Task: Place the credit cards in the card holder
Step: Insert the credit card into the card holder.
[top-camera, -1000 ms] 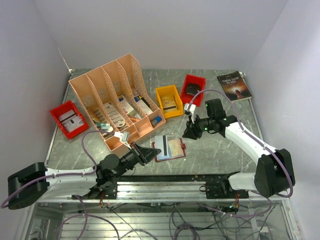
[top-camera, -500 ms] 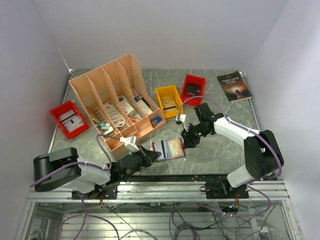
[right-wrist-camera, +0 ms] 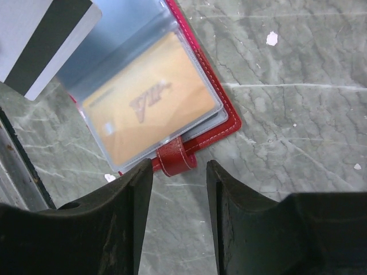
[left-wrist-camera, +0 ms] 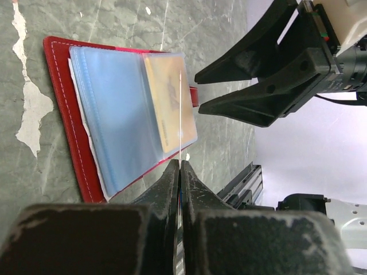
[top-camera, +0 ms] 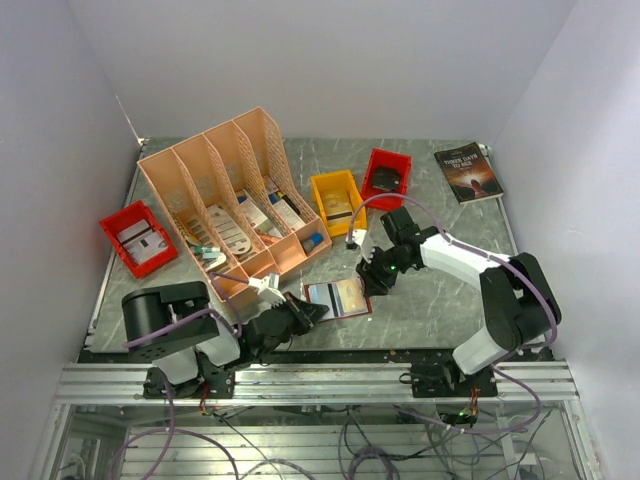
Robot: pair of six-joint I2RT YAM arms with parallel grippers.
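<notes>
Claws: left claw (left-wrist-camera: 180,167) clamped on a credit card (left-wrist-camera: 181,109), right claw (right-wrist-camera: 179,171) parted over the card holder (right-wrist-camera: 230,122).

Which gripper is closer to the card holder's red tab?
Right. The right gripper hangs open with the tab between its fingertips; the left gripper, pinching a card, sits across the holder.

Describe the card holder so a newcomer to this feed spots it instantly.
Start at the big peach file organiser on the left of the table, then drop to the near edge at mid-width: the card holder lies open there. Unlike the rigid red bins, it is flat, with clear pockets showing an orange card.
</notes>
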